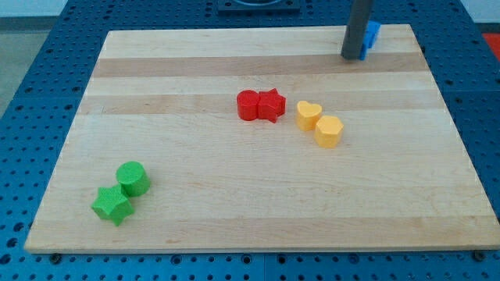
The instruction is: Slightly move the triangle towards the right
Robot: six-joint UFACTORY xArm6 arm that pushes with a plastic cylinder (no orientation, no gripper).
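Observation:
My tip rests on the wooden board near its top right corner. A blue block sits right behind the rod, on its right side, mostly hidden, so its shape cannot be made out. The tip touches or nearly touches the blue block's left side. No other block in view looks like a triangle.
A red cylinder and a red star touch near the board's middle. A yellow heart and a yellow rounded block lie right of them. A green cylinder and a green star sit at the bottom left.

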